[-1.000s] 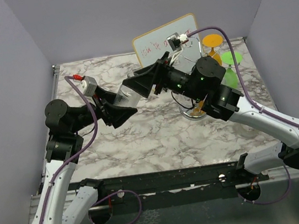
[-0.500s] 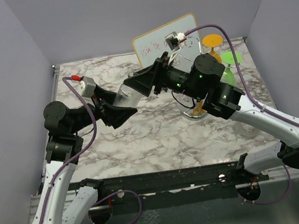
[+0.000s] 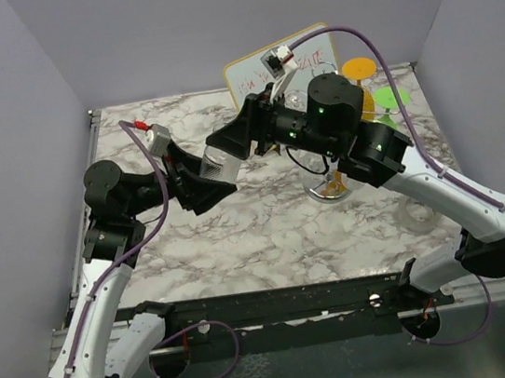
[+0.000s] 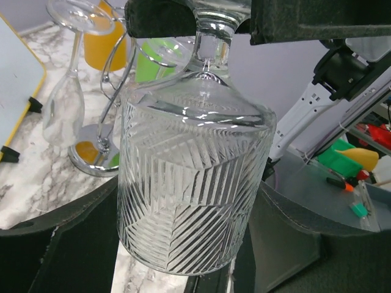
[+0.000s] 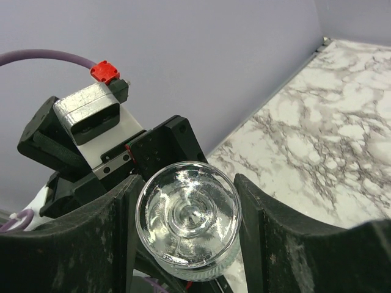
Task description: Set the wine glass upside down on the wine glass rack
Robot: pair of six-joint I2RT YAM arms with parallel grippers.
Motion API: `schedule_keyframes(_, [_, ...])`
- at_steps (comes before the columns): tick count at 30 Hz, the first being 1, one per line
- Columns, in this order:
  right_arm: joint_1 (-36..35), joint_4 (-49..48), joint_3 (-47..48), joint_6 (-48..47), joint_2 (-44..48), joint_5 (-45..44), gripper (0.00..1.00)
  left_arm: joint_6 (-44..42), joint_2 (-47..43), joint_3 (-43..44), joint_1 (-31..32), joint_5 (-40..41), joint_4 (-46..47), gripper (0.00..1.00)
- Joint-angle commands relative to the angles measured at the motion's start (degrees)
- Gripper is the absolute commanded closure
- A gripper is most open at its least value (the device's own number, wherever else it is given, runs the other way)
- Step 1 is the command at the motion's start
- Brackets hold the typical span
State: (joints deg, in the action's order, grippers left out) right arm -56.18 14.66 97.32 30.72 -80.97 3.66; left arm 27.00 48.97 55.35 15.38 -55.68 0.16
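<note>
The wine glass [image 3: 219, 163], clear with a ribbed bowl, hangs in mid-air between both arms, left of the rack. My left gripper [image 3: 206, 182] is shut on its bowl [image 4: 195, 183], one finger on each side. My right gripper [image 3: 238, 142] is shut on the glass's foot [image 5: 188, 213], seen end-on between its fingers [image 5: 116, 232]. The wine glass rack [image 3: 328, 188], silver wire on a round shiny base [image 4: 91, 160], stands behind the right arm. Another clear glass [image 4: 63, 104] hangs upside down on it.
A tilted whiteboard [image 3: 251, 74] with red writing stands at the back of the marble table [image 3: 268, 229]. Orange [image 3: 360, 69] and green [image 3: 390, 97] glasses are at the rack's far right. The right arm's forearm [image 3: 389, 156] crosses over the rack.
The right wrist has turned. The left gripper has stayed at about the same height. The glass has stayed held in the left gripper, and the right gripper has just closed on it.
</note>
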Motion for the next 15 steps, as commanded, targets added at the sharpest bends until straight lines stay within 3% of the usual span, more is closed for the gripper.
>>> schedule_keyframes(1, [-0.2, 8.5, 6.0, -0.1, -2.6, -2.6, 0.94, 0.1, 2.7, -3.5, -0.5, 1.4, -4.6, 0.33])
schedule_keyframes(9, [-0.2, 12.7, 7.4, 1.8, -5.5, -1.6, 0.97, 3.7, 1.7, -9.3, -0.5, 1.2, 0.9, 0.24])
schedule_keyframes(15, [-0.1, 11.3, 5.1, 3.8, -5.3, -2.1, 0.98, 3.7, 0.5, -11.6, -0.5, 2.7, 0.3, 0.08])
